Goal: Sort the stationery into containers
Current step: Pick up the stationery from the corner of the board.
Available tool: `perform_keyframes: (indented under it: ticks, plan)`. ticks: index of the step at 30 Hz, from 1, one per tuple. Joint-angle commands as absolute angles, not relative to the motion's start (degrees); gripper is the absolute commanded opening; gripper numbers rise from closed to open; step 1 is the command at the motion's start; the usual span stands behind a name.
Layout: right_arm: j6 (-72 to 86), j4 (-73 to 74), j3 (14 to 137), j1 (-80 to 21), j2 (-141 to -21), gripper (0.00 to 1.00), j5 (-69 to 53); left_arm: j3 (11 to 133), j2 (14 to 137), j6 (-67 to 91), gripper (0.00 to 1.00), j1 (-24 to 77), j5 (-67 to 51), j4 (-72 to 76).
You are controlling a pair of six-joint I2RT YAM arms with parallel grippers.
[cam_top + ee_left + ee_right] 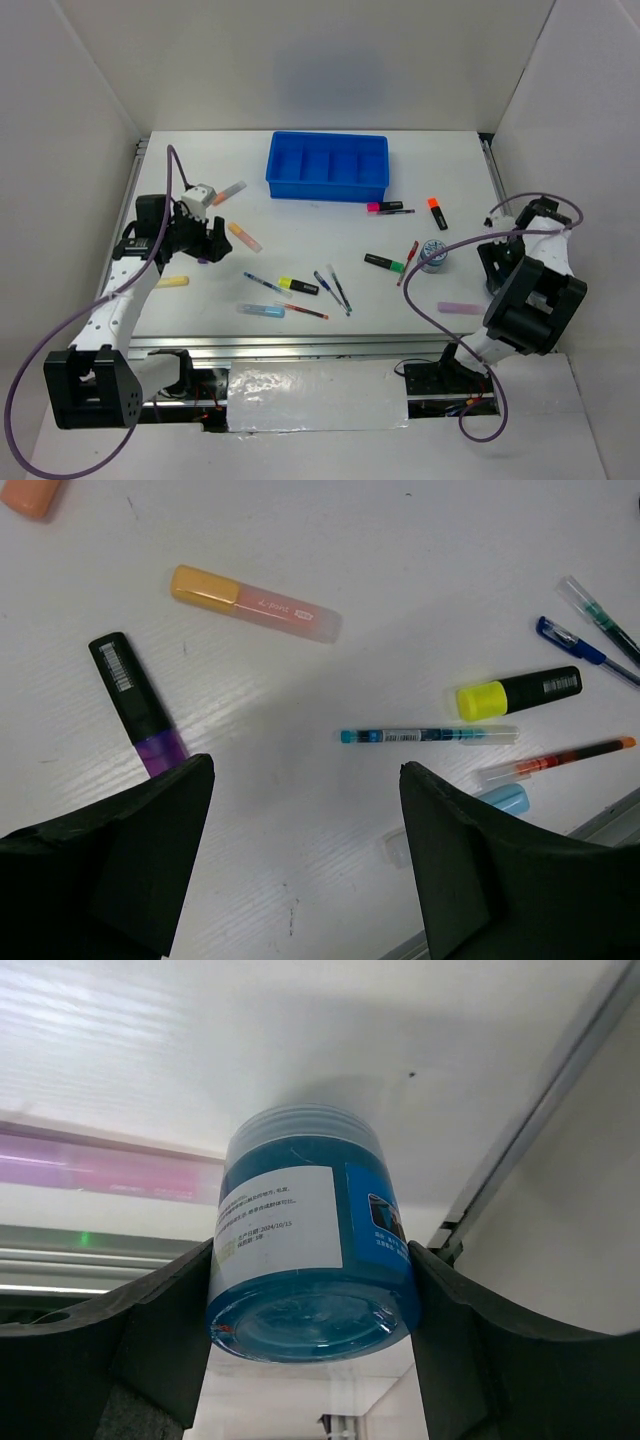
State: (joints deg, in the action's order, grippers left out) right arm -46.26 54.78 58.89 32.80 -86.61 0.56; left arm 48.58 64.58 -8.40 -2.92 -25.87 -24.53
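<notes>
While clamped in the right tool, a round translucent blue jar is shown, white printed label, left tool spread wide over worktop.

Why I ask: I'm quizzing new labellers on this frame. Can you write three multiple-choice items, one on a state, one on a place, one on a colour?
1. The left gripper is:
A open, with nothing between its fingers
B shut on a pen
C shut on a marker

2. The blue jar sits:
A in the left gripper
B inside the right gripper
C on an arm's base

3. The black marker beside the teal pen has a cap that is:
A red
B yellow
C white

Answers:
1 A: the left wrist view shows only bare table between the spread fingers.
2 B: the right wrist view shows a finger against each side of the jar.
3 B: the cap is bright yellow.
</notes>
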Motion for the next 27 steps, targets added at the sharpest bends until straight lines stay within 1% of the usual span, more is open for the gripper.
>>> perform_keyframes:
  ticks: [1, 2, 3, 5, 8, 10, 12, 13, 14, 18, 19, 21, 22, 23, 24, 25, 27]
  plan:
    - [-44.56, 64.14, 68.10, 33.05, -85.69, 0.23, -5.87, 47.64, 61.97, -6.33, 0.87, -3.78, -30.13, -19.17]
    - [-44.30, 65.99, 70.03, 33.05, -85.61, 0.19, -9.02, 47.11, 61.35, -5.11, 0.85, -4.21, -31.10, -18.03]
    - [-44.38, 69.75, 73.79, 33.05, -85.34, 0.15, -10.97, 46.59, 59.78, -4.49, 0.85, -4.65, -32.16, -15.23]
    - [-44.12, 73.46, 77.24, 32.52, -84.47, 0.08, -16.14, 44.39, 57.67, -2.39, 0.85, -5.89, -35.76, -11.97]
    - [-44.21, 81.88, 84.52, 28.50, -82.98, 0.06, -23.52, 42.98, 54.59, -0.80, 0.86, -6.42, -39.37, -6.52]
    - [-42.47, 82.79, 86.48, 25.24, -82.01, 0.00, -26.88, 43.06, 54.14, -0.53, 0.86, -6.50, -41.21, -5.37]
    - [-40.62, 82.71, 88.06, 21.03, -79.38, 0.00, -31.09, 43.50, 53.79, -0.53, 0.86, -6.50, -44.20, -4.22]
    - [-39.65, 82.62, 88.68, 16.31, -78.84, 0.00, -32.51, 43.85, 53.70, 1.73, 0.86, -6.50, -44.90, -2.74]
    - [-38.42, 82.70, 89.73, 13.91, -78.66, 0.00, -34.35, 43.94, 53.53, 3.15, 0.86, -6.50, -46.13, -1.68]
    - [-31.32, 80.17, 96.32, 3.02, -80.94, 0.00, -45.66, 43.51, 53.26, 8.51, 0.85, -5.98, -50.62, 7.71]
    - [-30.07, 78.94, 97.02, 1.86, -81.64, 0.00, -48.23, 43.16, 53.17, 11.57, 0.85, -5.63, -51.76, 12.69]
    - [-26.31, 76.38, 98.87, 0.27, -84.54, 0.00, -53.76, 42.45, 53.09, 14.05, 0.85, -4.75, -53.35, 17.12]
    - [-25.50, 76.12, 100.53, -2.69, -87.16, 0.00, -59.62, 42.28, 52.91, 14.15, 0.85, -2.83, -53.26, 18.88]
    - [-23.92, 75.85, 101.16, -3.51, -88.49, 0.00, -63.16, 42.19, 52.48, 13.89, 0.85, -0.99, -53.35, 19.85]
    - [-23.04, 75.59, 101.68, -4.21, -89.81, 0.00, -70.07, 42.10, 52.04, 13.54, 0.85, -0.44, -52.91, 20.39]
    - [-21.55, 74.80, 102.12, -5.61, -92.43, 0.00, -73.36, 42.19, 51.25, 11.71, 0.84, 1.74, -52.04, 20.65]
    - [-18.47, 71.56, 100.91, -7.11, -93.86, 0.00, -80.46, 42.19, 50.63, 9.77, 0.84, 5.09, -50.02, 21.09]
